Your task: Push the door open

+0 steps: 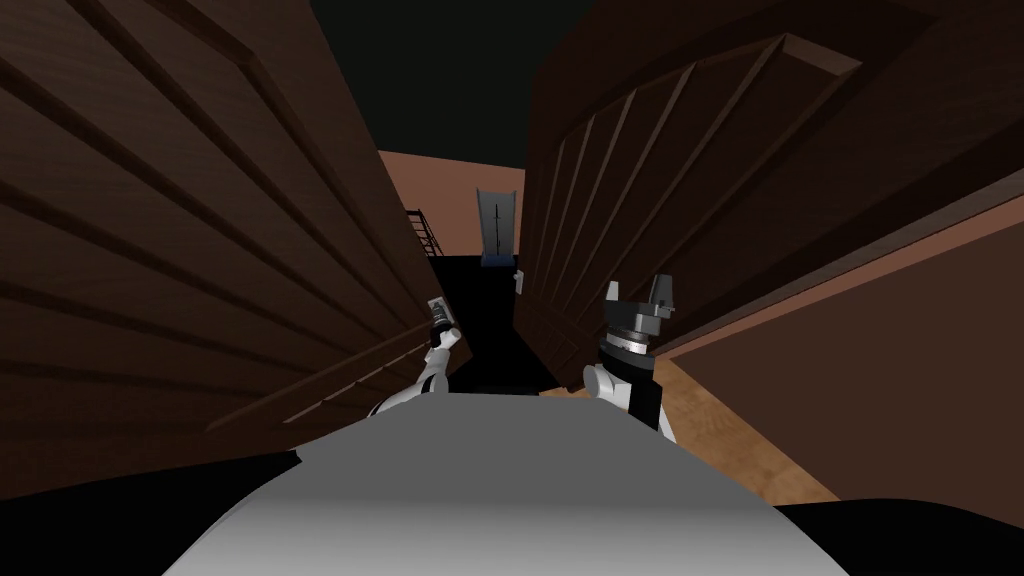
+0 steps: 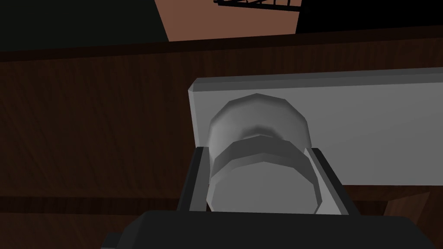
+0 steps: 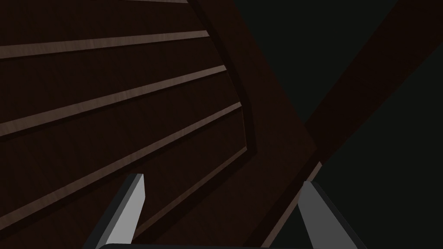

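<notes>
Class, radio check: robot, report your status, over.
Left gripper shut on grey knob, left door. Right gripper open, at right door. Nothing seen blocking.

This is the inside of a home, at a doorway between rooms. A tall door leaf point(image 1: 200, 250) of dark brown panelled wood stands at ten o'clock and a second door leaf point(image 1: 720, 170) at two o'clock, with a gap between them. The ten o'clock one carries a grey round knob point(image 2: 259, 125) on a flat plate point(image 2: 367, 129) — ordinary household fittings. Wood plank flooring point(image 1: 720, 420) lies at four o'clock beside a plain reddish-brown wall point(image 1: 880, 380). At twelve o'clock are a black railing point(image 1: 424, 232) and a narrow grey door point(image 1: 498, 228).
</notes>
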You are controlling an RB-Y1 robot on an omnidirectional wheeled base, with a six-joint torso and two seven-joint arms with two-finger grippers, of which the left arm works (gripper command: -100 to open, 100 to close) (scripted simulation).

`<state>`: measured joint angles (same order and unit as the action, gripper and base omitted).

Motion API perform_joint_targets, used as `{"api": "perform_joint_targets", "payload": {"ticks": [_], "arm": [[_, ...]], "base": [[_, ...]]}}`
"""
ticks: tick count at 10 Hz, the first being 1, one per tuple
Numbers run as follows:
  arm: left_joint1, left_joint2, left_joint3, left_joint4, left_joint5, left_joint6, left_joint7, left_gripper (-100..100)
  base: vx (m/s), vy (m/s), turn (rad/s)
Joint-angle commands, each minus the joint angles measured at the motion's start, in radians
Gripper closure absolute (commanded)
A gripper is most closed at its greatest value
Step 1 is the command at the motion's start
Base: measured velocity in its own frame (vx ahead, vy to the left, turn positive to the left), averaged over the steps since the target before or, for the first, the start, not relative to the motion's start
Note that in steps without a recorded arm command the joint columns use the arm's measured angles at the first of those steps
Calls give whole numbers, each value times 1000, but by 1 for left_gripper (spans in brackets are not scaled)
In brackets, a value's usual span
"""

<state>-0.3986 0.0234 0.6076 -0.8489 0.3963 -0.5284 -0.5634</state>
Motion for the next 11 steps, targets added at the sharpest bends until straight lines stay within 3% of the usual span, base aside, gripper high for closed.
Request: {"api": "perform_joint_targets", "payload": {"ticks": [1,3,4,6,9,11], "arm": [[-16,30,8,26,2,-30,7,100],[-16,30,8,26,2,-30,7,100],[-20,24,38,25,26,-41,-26,100],[-20,24,38,25,26,-41,-26,100],[-27,13,80,24,61,-56,-74,100],[-27,13,80,24,61,-56,-74,100]], "base": [[0,0,0],[-9,-2,0],[65,5,-84],[56,22,-28],[68,26,-40],[45,22,-9]]}}
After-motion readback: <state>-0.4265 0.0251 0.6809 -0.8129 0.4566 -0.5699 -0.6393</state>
